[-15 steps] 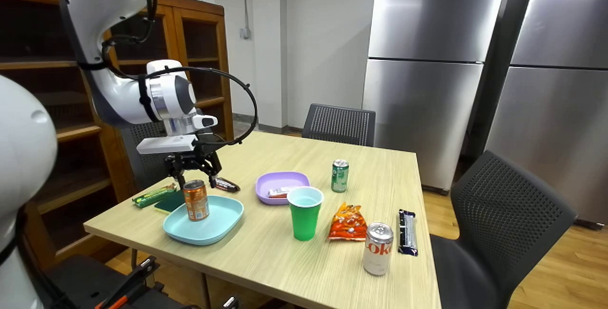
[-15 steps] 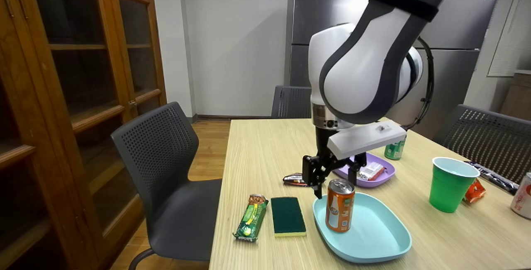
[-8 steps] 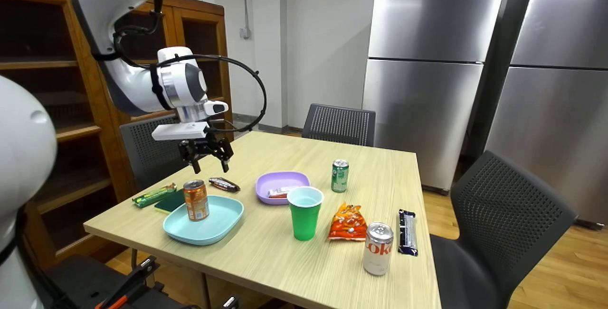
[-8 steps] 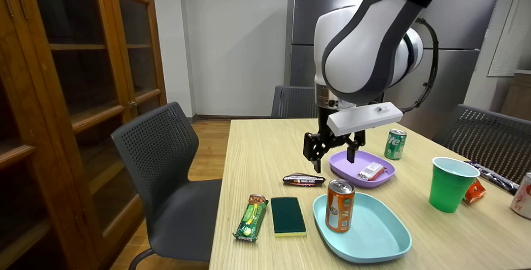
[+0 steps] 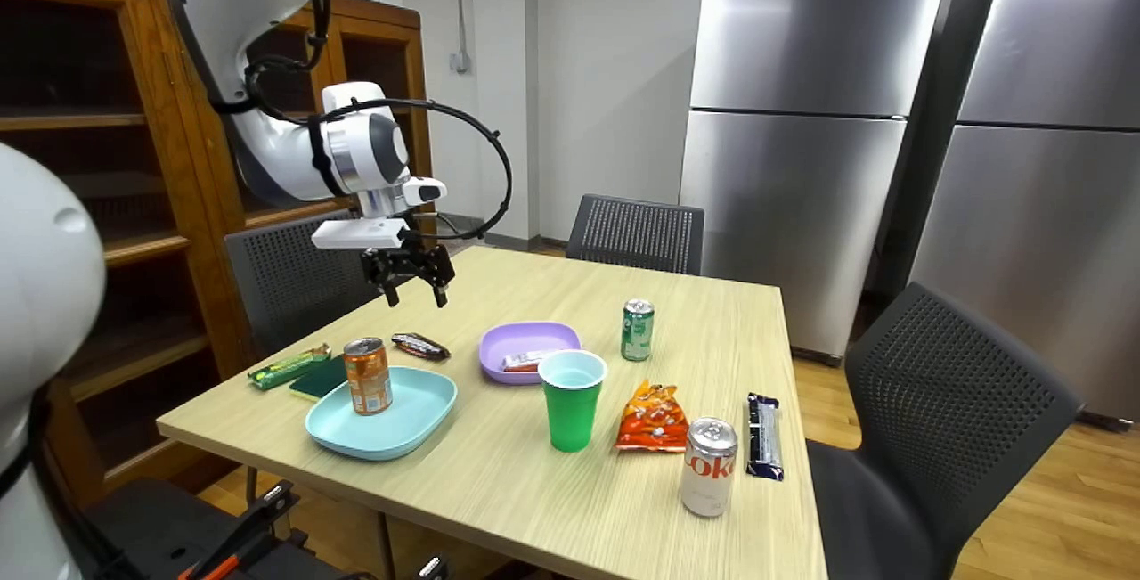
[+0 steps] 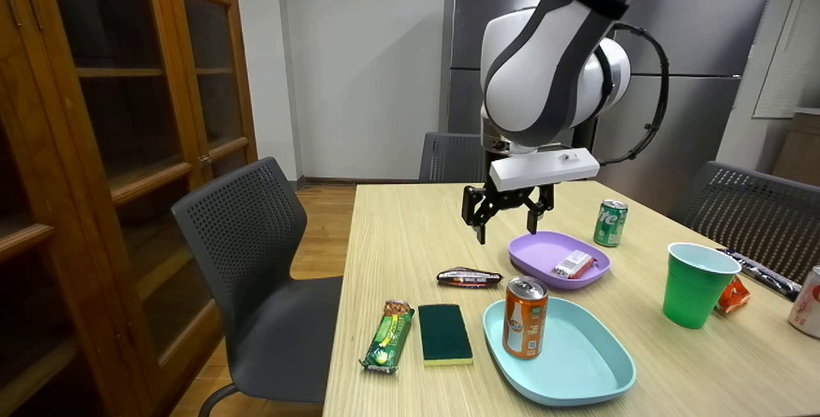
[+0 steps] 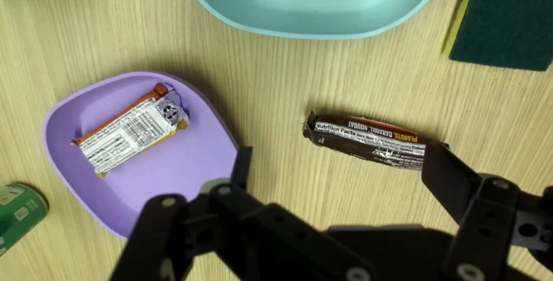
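Brown choc bar (image 7: 367, 140) lies flat on the tabletop (image 6: 410, 237), btwn the purple tray (image 7: 173, 173) and the sponge (image 7: 501, 22), touching neither. In wrist view its long axis runs nearly L-R, dropping a bit toward the R; crimped L end points at the purple tray, R end partly hidden behind one of the fingers (image 7: 451, 179). Nutrition panel faces up. In an exterior view the bar (image 6: 469, 277) sits approx horiz., R end toward the purple tray; in an exterior view the bar (image 5: 420, 347) slants down to the R. Purple tray holds a wrapped snack (image 7: 134, 130), label up, long axis rising from lower L to upper R in wrist view.

Fingers spread wide, nothing btwn them, tips down. Both exterior views show them up in the air abv the tabletop, apart from bar & tray; in wrist view one tip overlaps the tray rim, the other the bar's R end.

In an exterior view the arm (image 6: 544, 90) reaches in from upper R, slanting down to a bent wrist, so the end hangs approx vert.; white box (image 6: 544, 169) there is nearly level, R end a touch higher. In an exterior view a black cable (image 5: 509, 183) loops out to the R.

Orange can (image 6: 525, 321) stands upright in the teal tray (image 6: 589, 366), near its edge.
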Action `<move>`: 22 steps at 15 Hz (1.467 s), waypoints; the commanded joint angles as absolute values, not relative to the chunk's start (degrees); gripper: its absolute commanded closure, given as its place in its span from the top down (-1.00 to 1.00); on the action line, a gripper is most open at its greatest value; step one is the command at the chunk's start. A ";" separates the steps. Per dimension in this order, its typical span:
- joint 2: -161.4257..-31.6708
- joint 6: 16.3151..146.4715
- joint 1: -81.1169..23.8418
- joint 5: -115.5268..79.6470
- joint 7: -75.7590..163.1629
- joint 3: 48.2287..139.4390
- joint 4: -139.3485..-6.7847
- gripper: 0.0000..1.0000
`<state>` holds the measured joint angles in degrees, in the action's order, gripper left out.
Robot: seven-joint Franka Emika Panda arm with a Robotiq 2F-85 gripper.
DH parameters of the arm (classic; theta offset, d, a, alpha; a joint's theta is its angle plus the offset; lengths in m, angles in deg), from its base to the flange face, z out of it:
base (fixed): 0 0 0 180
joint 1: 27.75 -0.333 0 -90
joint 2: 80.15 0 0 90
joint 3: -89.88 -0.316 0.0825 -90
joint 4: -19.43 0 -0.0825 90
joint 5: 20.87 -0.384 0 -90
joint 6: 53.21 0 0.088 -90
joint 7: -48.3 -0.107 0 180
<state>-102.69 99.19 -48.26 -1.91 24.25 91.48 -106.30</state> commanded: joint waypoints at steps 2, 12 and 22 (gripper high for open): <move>-103.98 99.10 -48.21 -1.99 23.93 91.69 -104.81 1.00; -104.49 99.05 -48.23 -2.07 23.92 91.83 -104.24 1.00; -108.52 92.98 -43.76 -20.89 23.35 88.03 -98.90 1.00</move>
